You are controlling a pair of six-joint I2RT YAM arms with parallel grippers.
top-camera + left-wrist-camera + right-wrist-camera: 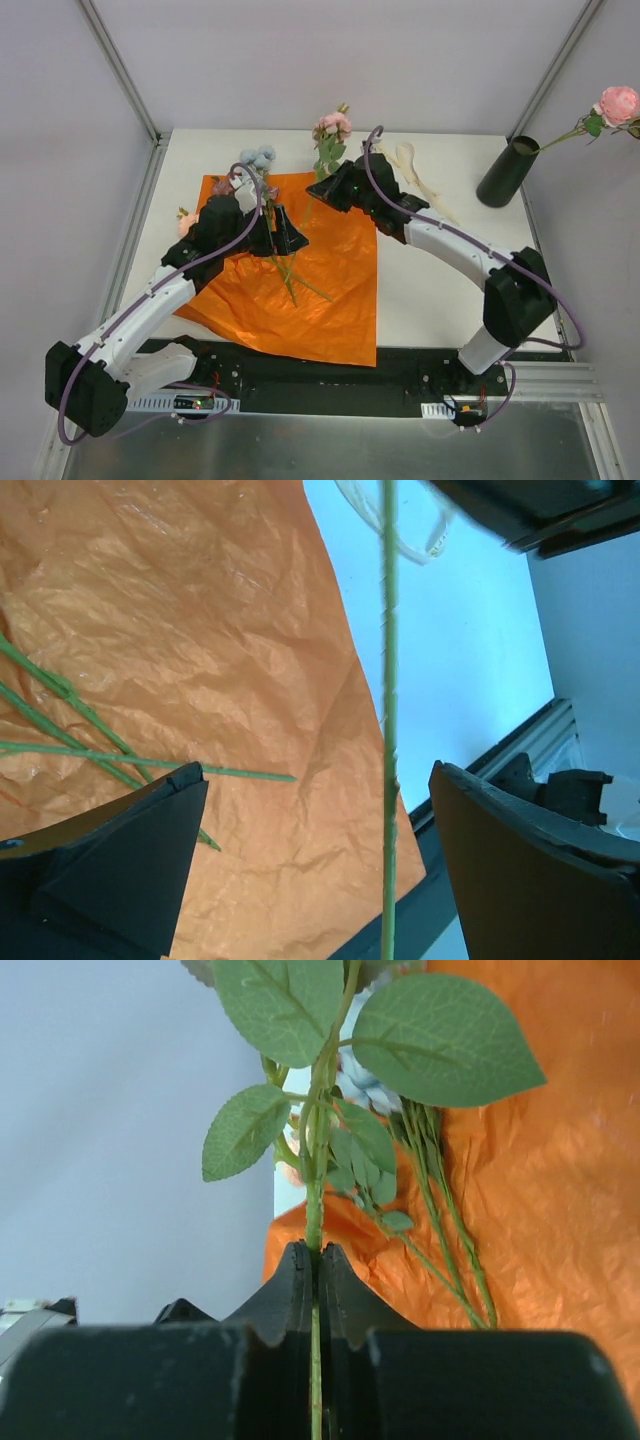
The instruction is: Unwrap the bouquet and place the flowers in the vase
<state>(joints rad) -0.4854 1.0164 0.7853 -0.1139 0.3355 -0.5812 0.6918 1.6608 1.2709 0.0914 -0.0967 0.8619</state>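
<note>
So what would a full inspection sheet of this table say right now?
Surface: white table, partly covered by flattened orange paper.
Job's things: loose flowers lying on the paper; vase upright at the far right corner, with one pink rose in it.
Clutter: cream ribbon on the bare table, right of the paper.
Grippers: right gripper shut on a leafy stem; left gripper open, holding nothing.
Cables: purple cables looped along both arms.
Surroundings: plain pale walls; nothing else seen.
</note>
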